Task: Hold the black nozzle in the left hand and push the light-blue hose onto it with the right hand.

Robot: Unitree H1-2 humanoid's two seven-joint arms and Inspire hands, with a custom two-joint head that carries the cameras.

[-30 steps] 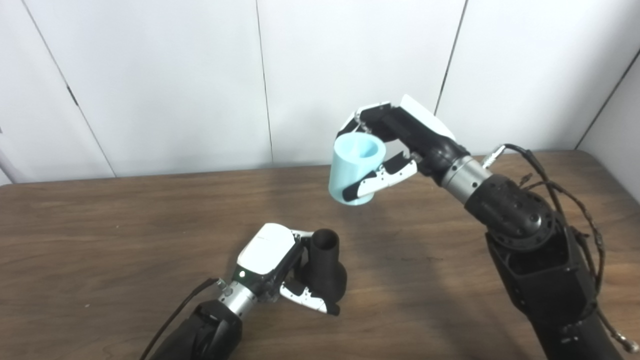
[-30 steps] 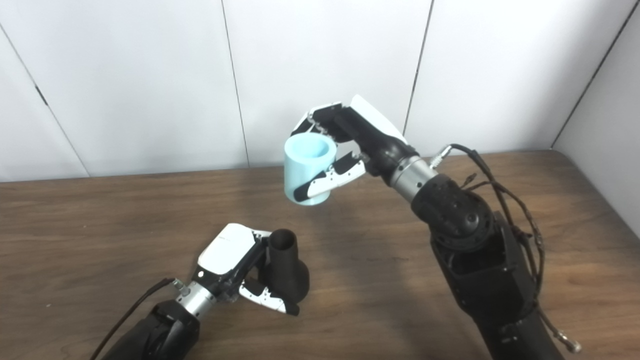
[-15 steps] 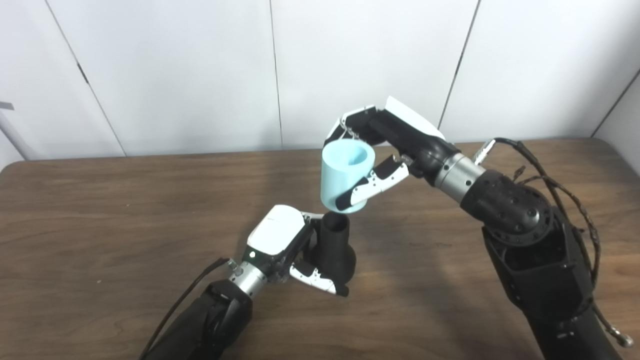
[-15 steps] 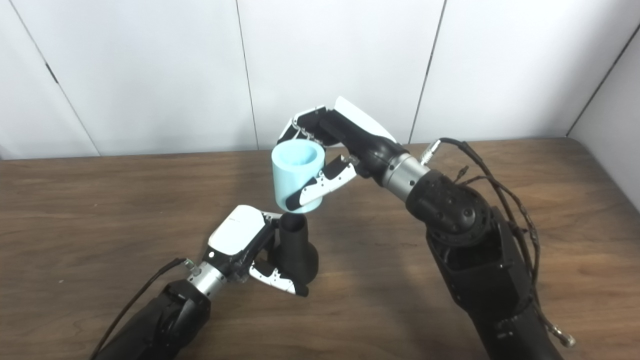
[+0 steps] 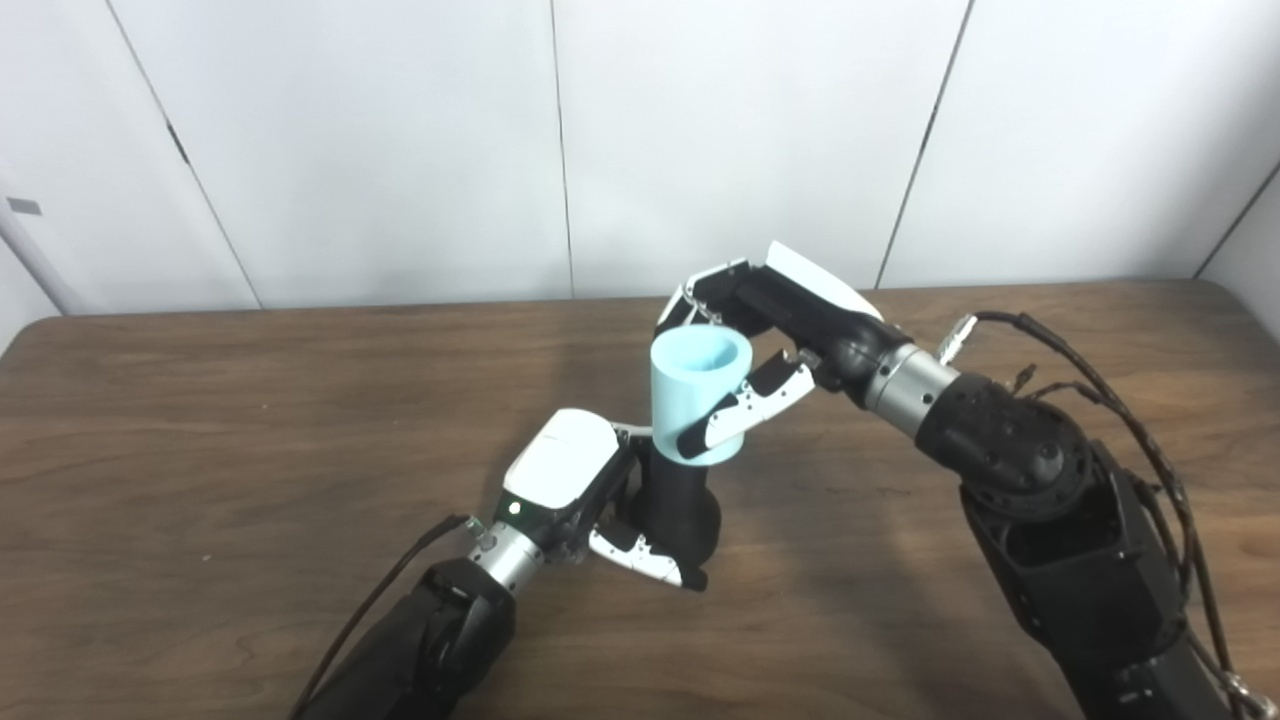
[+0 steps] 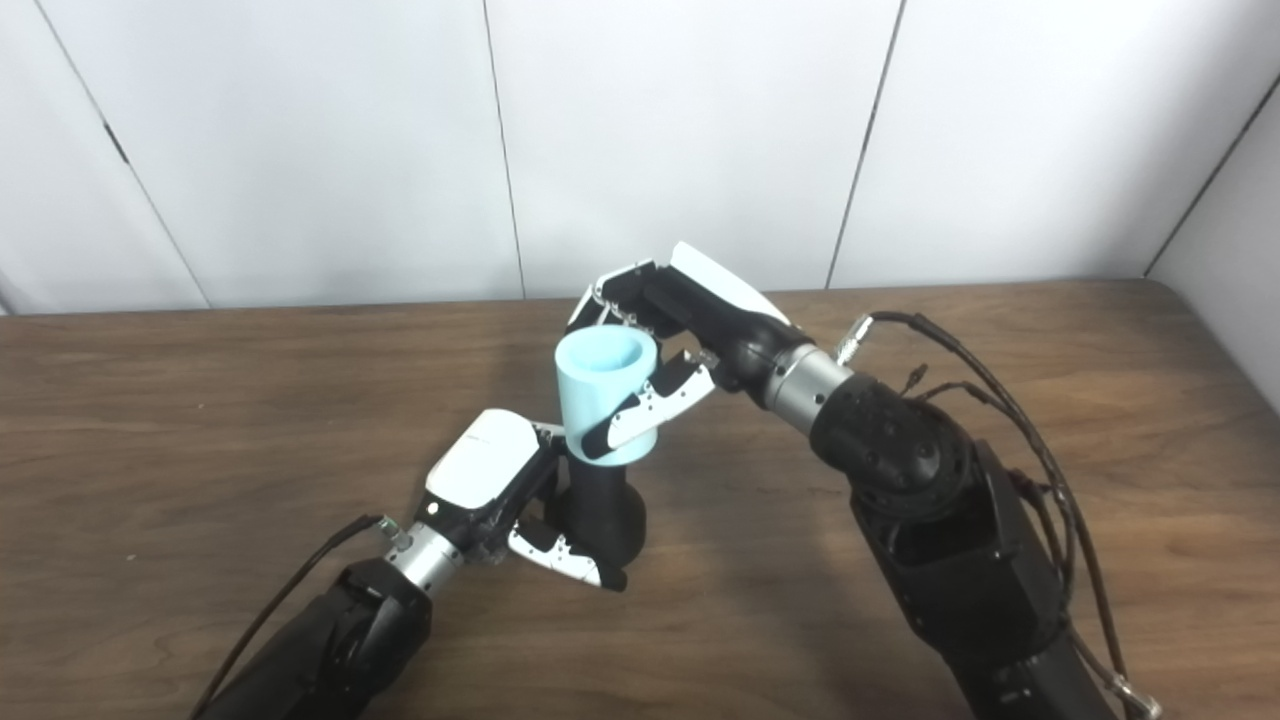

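1. Left hand (image 5: 575, 490), lower centre of frame: fingers wrapped around the wide base of the black nozzle (image 5: 680, 505), which stands upright on the wooden table (image 5: 200, 420).
2. Right hand (image 5: 775, 325), centre frame, arm entering from lower right: fingers and thumb closed around the light-blue hose (image 5: 698, 395), thumb across its near side.
3. Hose sits directly over the nozzle's narrow top; its lower rim covers the nozzle's upper end. Open mouth of hose faces up.
4. White wall panels (image 5: 400, 140) fill the upper frame behind the table.
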